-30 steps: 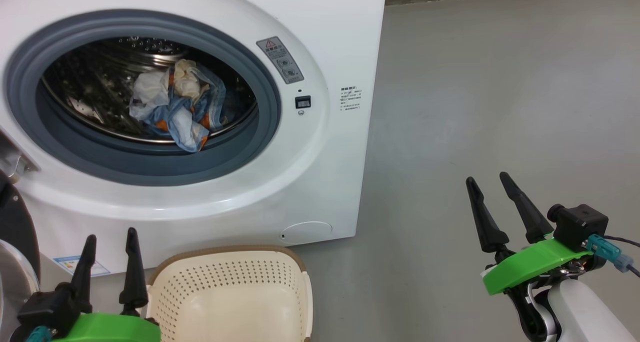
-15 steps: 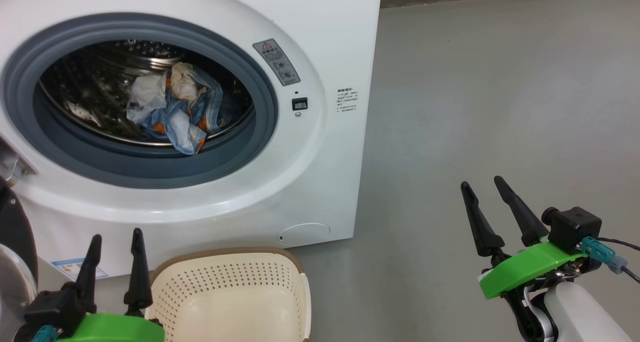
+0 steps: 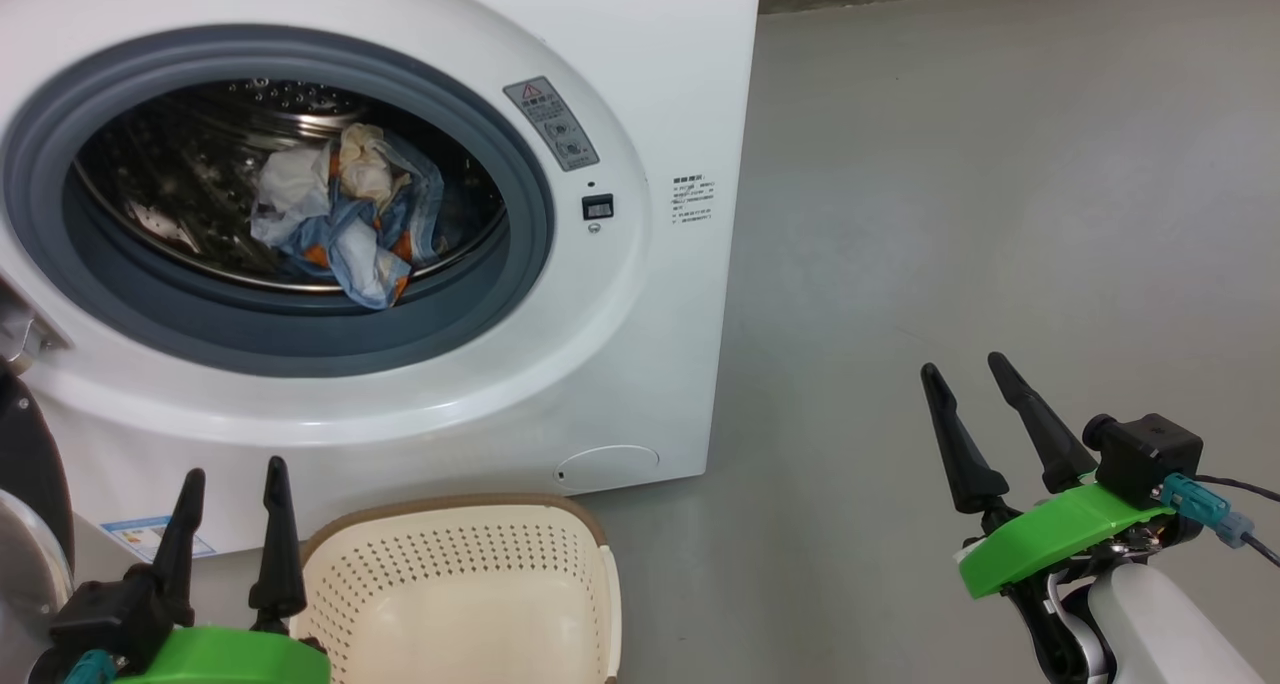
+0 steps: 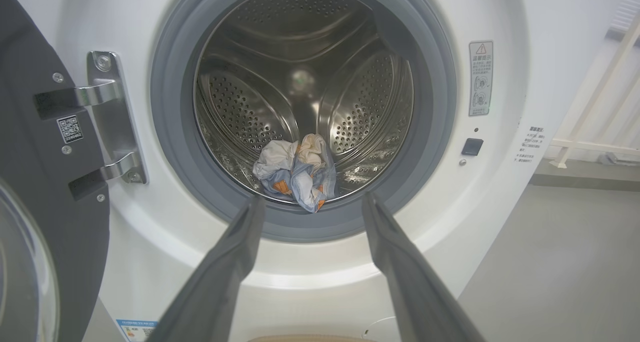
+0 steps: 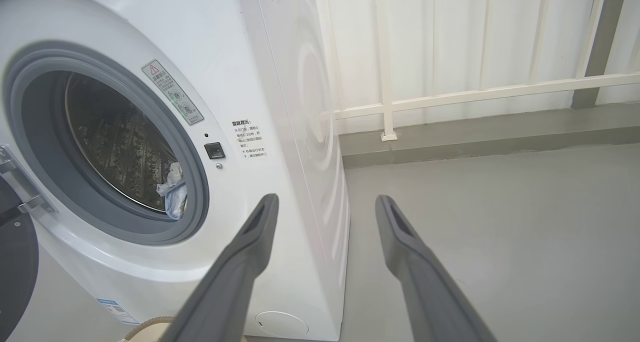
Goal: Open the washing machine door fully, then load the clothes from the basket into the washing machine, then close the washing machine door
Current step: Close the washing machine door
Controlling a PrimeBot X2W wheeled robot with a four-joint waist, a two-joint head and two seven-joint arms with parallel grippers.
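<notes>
Fingers (image 3: 272,534) wide apart on both sides, holding nothing. Far left: washing machine door (image 4: 30,132) swung open on its hinge (image 4: 107,117), dark inner side turned toward the opening. Left gripper (image 3: 232,472) low, near that door and just beside the basket (image 3: 455,502). Clothes (image 3: 340,226) bunched low in the drum (image 4: 300,57), close to its front lip; basket apparently empty. Seems to leave only the closing.

Likely trouble, from the left: slipping off the smooth round door when pushing, or pushing too softly and leaving it ajar. Next — a corner of cloth hanging toward the grey seal (image 3: 525,264), apt to get pinched and keep the latch from catching. Then the basket, close under the opening against the washing machine (image 3: 650,384); cannot tell whether the door's lower edge clears its rim on the swing.

Right gripper (image 3: 963,364) well apart over bare floor (image 3: 1000,164), out of the way. Pale railing (image 5: 475,89) beyond — no obstacle.
</notes>
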